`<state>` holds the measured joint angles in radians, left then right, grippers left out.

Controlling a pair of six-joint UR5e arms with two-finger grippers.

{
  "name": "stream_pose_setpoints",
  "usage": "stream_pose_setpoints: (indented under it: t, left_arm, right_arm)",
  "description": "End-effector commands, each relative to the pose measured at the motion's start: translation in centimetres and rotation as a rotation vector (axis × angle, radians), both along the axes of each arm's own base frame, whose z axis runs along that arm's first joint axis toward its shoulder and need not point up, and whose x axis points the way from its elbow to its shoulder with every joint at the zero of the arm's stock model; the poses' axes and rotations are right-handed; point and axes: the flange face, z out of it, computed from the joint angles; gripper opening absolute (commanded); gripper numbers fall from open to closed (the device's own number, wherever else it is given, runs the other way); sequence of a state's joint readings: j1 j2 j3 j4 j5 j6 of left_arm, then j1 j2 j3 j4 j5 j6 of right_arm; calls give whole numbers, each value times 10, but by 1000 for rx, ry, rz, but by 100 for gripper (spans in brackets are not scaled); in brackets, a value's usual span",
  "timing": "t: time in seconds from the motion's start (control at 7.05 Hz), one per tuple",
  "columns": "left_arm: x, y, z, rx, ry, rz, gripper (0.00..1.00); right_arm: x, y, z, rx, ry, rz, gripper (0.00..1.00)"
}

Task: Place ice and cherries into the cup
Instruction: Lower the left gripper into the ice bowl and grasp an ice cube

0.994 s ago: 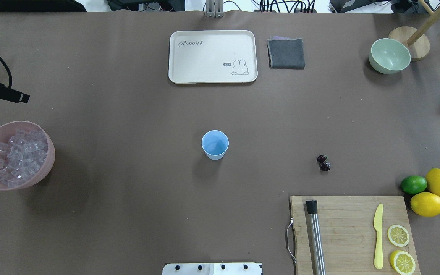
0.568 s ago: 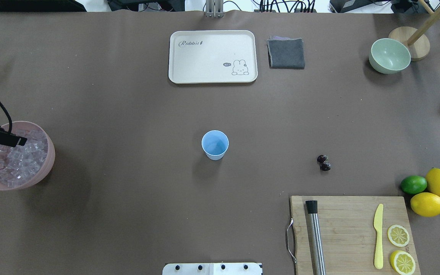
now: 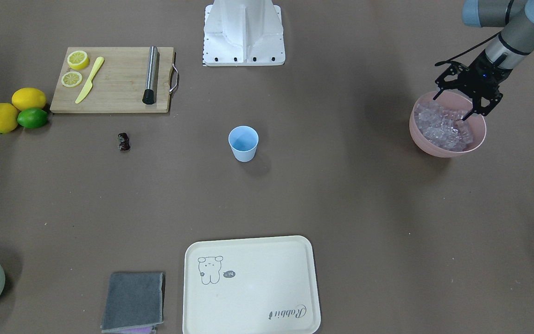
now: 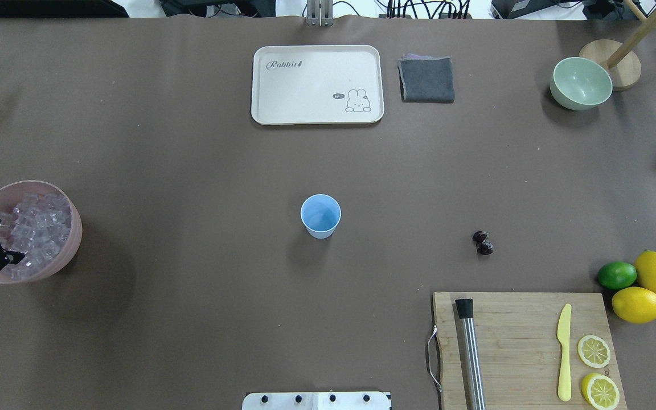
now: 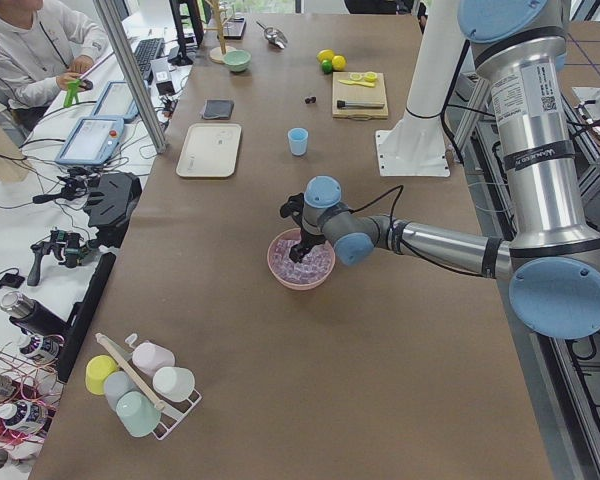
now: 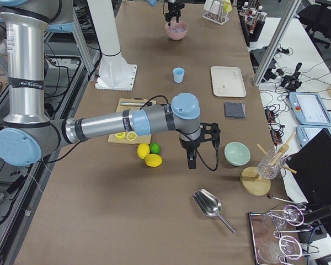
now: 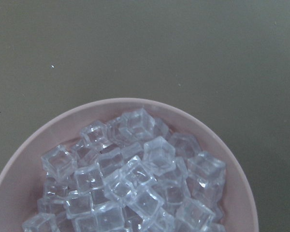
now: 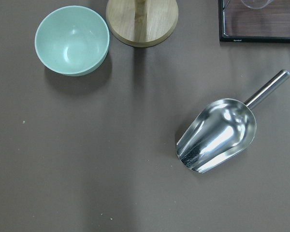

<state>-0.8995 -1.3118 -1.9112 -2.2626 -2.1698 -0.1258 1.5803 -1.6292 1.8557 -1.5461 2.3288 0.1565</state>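
Front-facing exterior view has the left claw (image 3: pixel 451 107) over the pink bowl (image 3: pixel 435 146) at the robot's left end of the desk (image 3: pixel 341 185). Its two fingers are spread wide, one tip at the bowl's rim and the other above the ice (image 3: pixel 443 126). No cube sits between them. The left wrist camera looks straight down on the same heap of clear cubes, which fills most of the bowl.

The cup (image 3: pixel 243 143) stands upright near the middle of the desk, well apart from the bowl, and its inside looks bare. The cherries (image 3: pixel 123 141) lie on the desk on the robot's right side of the cup, near the corner of the wooden cutting board (image 3: pixel 114 88).

The right claw (image 6: pixel 188 161) shows only in the side view, hanging high over the desk between the lemons and the pale green bowl (image 8: pixel 71 39). Its fingers are wide open. Its wrist camera shows that bowl, a round wooden stand base (image 8: pixel 142 21) and a metal scoop (image 8: pixel 217 135) lying on the desk.
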Motion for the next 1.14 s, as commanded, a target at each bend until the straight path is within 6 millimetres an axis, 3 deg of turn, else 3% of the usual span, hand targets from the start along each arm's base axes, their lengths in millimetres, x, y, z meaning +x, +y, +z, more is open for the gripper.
stream_pose_setpoints:
  t: [0.0,0.28,0.57,0.99]
  left_arm:
    - [-9,-5,27,48,-44,45,97]
    - [-13,-7,43,69,-84,49,92]
    - [-10,-5,45,69,-88,57,84]
    - [-5,-3,44,74,-89,68,82]
  right_arm:
    - [0,0,1,-1,0,0,100]
    - [0,0,1,-1,0,0,100]
    - [0,0,2,-4,0,0,100]
    - [0,0,3,-6,2,0,100]
